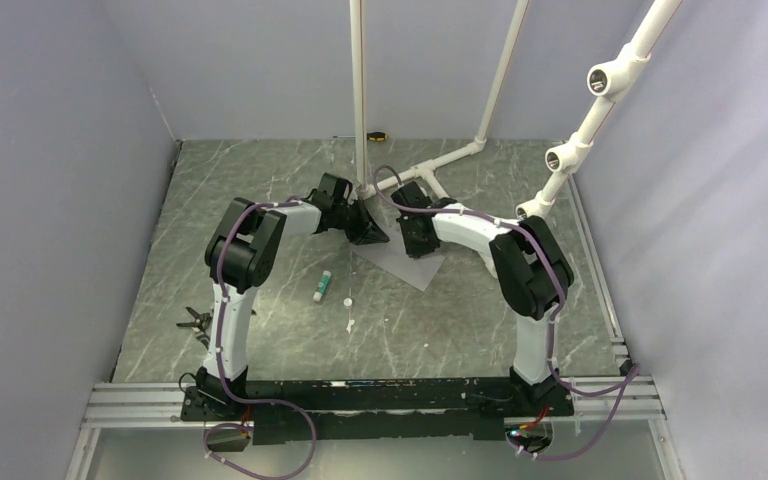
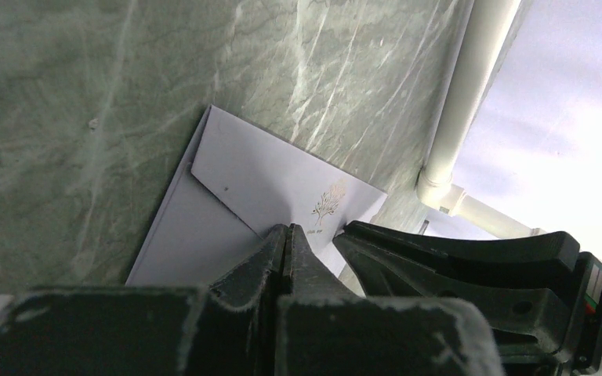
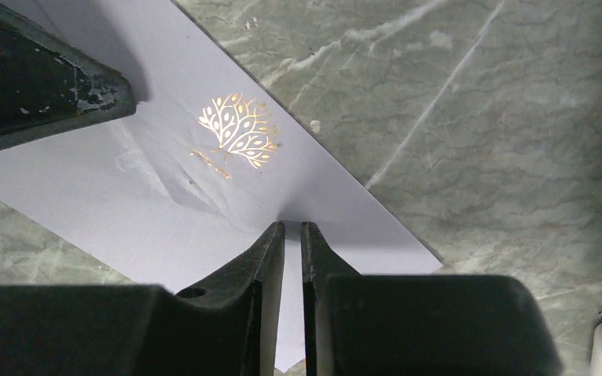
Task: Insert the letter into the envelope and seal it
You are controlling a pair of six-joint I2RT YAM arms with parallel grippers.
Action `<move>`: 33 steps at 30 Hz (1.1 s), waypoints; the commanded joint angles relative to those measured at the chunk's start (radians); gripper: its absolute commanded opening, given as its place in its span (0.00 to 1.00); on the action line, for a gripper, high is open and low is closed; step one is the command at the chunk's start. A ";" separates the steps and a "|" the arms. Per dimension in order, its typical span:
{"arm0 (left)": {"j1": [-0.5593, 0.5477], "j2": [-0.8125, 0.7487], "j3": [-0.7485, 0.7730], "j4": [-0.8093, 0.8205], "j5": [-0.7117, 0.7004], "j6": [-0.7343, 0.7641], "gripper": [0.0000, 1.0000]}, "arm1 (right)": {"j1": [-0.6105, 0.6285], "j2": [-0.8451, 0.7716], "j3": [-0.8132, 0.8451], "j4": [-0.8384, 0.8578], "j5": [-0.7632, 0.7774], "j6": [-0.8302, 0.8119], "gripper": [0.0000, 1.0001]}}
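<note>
A glue stick [image 1: 322,287] lies on the counter [image 1: 480,330], in front of the envelope [image 1: 410,268] and to its left. The grey envelope lies flat, with its pointed flap [image 2: 266,180] folded down. The left tool [image 2: 288,235] is squeezed tight together, its tip on the envelope. The right tool [image 3: 292,227] also touches the envelope, with only a thin gap between its fingers. A white pipe [image 1: 360,100] stands behind the envelope.
</note>
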 commanded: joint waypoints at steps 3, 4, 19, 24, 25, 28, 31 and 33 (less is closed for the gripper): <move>0.001 0.067 -0.049 -0.196 -0.135 0.119 0.03 | -0.028 -0.035 -0.041 -0.132 0.066 0.009 0.19; 0.001 0.057 -0.050 -0.180 -0.115 0.128 0.03 | -0.026 -0.065 -0.043 -0.122 0.049 0.006 0.20; 0.001 -0.239 0.022 -0.185 0.089 0.259 0.44 | 0.005 -0.392 -0.134 0.106 -0.125 0.040 0.32; 0.001 -0.397 -0.102 -0.214 -0.011 0.285 0.47 | 0.020 -0.417 -0.164 0.146 -0.088 0.098 0.34; 0.001 -0.434 -0.124 -0.234 -0.055 0.303 0.48 | 0.023 -0.416 -0.167 0.151 -0.095 0.100 0.34; 0.001 -0.546 -0.207 -0.291 -0.241 0.349 0.53 | 0.051 -0.396 -0.150 0.140 -0.093 0.090 0.34; 0.001 -0.678 -0.297 -0.307 -0.394 0.360 0.59 | 0.098 -0.351 -0.109 0.101 -0.058 0.087 0.38; 0.001 -0.754 -0.357 -0.311 -0.480 0.355 0.64 | 0.139 -0.317 -0.085 0.084 -0.031 0.085 0.43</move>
